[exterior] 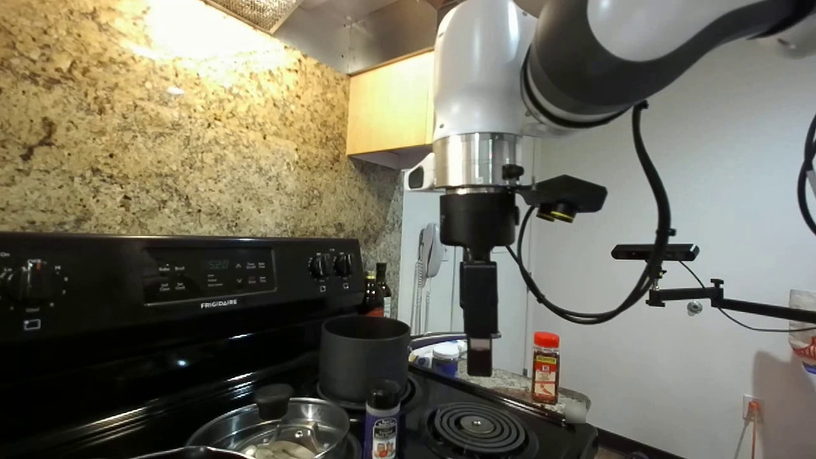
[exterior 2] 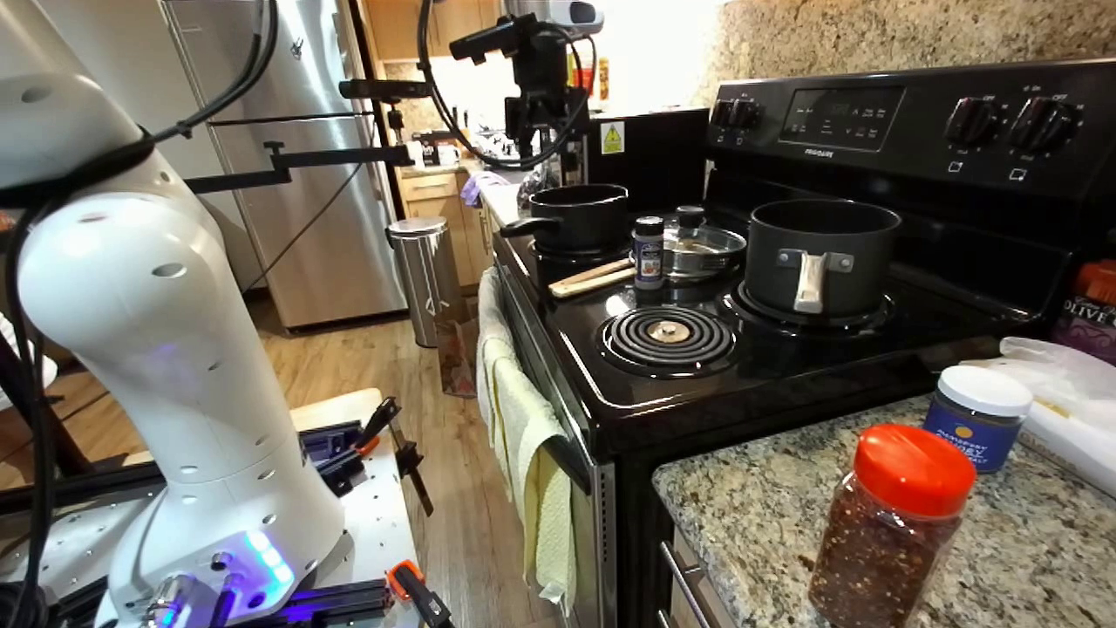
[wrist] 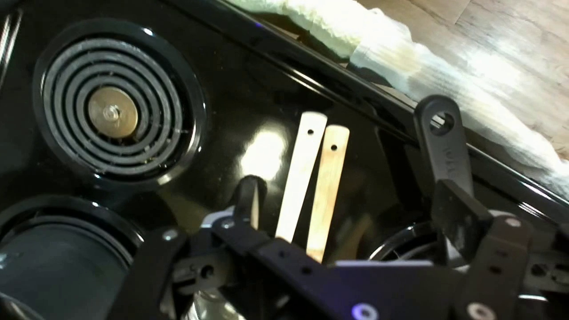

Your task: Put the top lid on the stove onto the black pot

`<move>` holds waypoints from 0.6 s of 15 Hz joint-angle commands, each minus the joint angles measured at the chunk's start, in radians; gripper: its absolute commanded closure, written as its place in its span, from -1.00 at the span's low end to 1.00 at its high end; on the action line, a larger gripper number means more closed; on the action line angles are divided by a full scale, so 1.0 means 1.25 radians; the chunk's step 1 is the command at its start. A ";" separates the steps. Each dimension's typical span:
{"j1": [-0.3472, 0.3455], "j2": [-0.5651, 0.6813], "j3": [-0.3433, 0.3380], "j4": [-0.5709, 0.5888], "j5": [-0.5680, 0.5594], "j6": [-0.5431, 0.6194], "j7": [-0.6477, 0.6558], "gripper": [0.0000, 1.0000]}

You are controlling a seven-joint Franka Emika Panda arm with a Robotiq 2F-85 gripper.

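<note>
The black pot [exterior: 364, 357] stands upright and uncovered on a back burner of the stove [exterior: 191, 274]. It shows in an exterior view [exterior 2: 824, 262] with a metal handle, and partly in the wrist view [wrist: 58, 271]. A clear glass lid with a black knob [exterior: 274, 401] lies beside the pot; it also shows in an exterior view [exterior 2: 690, 218]. I cannot tell whether another lid or pan is under it. My gripper [exterior: 479, 363] is in the air above the stove, apart from everything. In the wrist view my gripper [wrist: 355, 209] has its fingers wide apart and holds nothing.
A seasoning bottle [exterior 2: 649, 253] stands in front of the lid, next to wooden utensils [exterior 2: 593, 277]. A black saucepan [exterior 2: 580, 218] with a long handle sits on a burner. A bare coil burner [exterior 2: 669, 336] is near the pot. A red-capped jar [exterior 2: 898, 523] stands on the counter.
</note>
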 commanded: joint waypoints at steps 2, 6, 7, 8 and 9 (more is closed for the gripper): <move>-0.007 0.176 -0.002 0.206 -0.021 -0.030 -0.055 -1.00; -0.006 0.313 -0.009 0.373 -0.067 -0.031 -0.038 -1.00; -0.004 0.345 -0.012 0.411 -0.077 -0.027 -0.035 -1.00; -0.002 0.380 -0.016 0.452 -0.084 -0.025 -0.030 -1.00; -0.001 0.411 -0.020 0.489 -0.088 -0.029 -0.029 -1.00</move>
